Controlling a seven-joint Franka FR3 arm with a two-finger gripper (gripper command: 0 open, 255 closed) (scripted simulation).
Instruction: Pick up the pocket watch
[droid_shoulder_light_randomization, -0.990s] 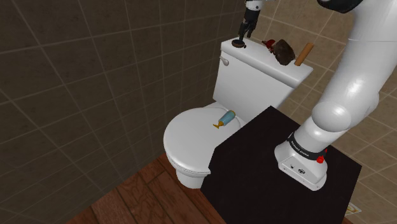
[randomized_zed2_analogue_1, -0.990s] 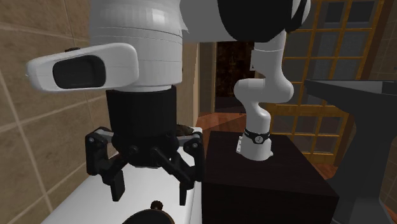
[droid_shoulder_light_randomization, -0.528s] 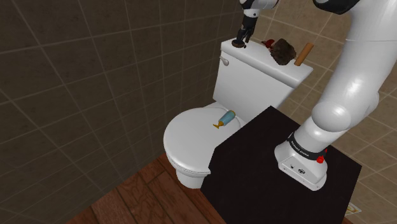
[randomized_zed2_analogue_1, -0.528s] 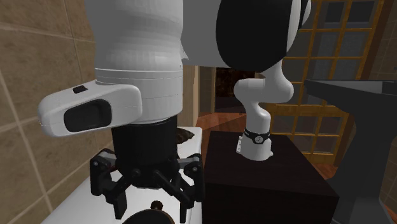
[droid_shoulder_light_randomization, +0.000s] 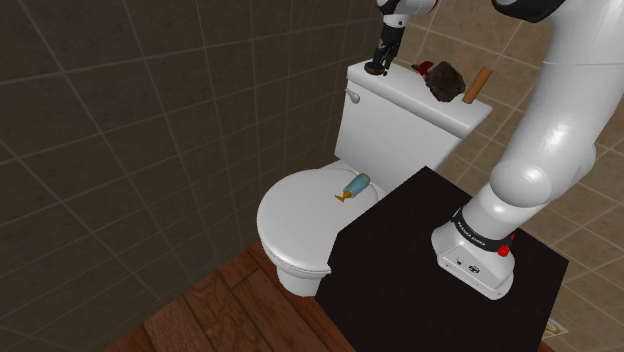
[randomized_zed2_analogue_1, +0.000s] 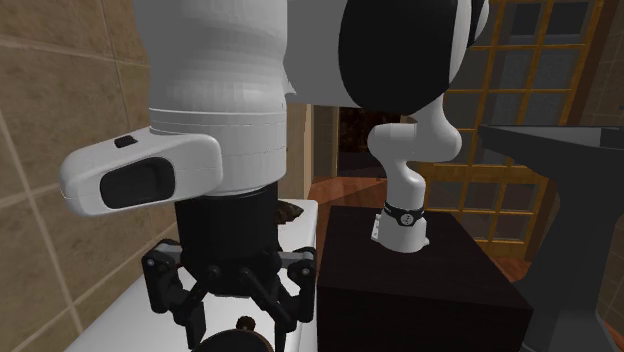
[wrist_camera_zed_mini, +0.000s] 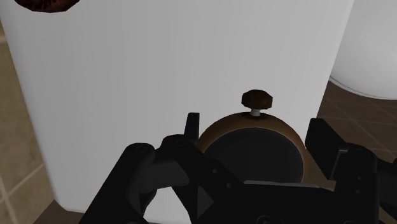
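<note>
Pocket watch flat on the white tank lid, near one end, with the jaws apart, one on each side.
Round and smooth, so likely to pop out sideways if pinched too high or off the middle. Might also slide along the slick lid and drop off its edge. Could bang the lid if pushed lower. Brown lump and tan stick at the lid's far end, well apart, probably safe.

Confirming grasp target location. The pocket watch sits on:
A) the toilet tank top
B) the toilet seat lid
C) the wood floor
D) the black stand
A: the pocket watch lies flat on the white tank top, directly under the gripper.
</note>
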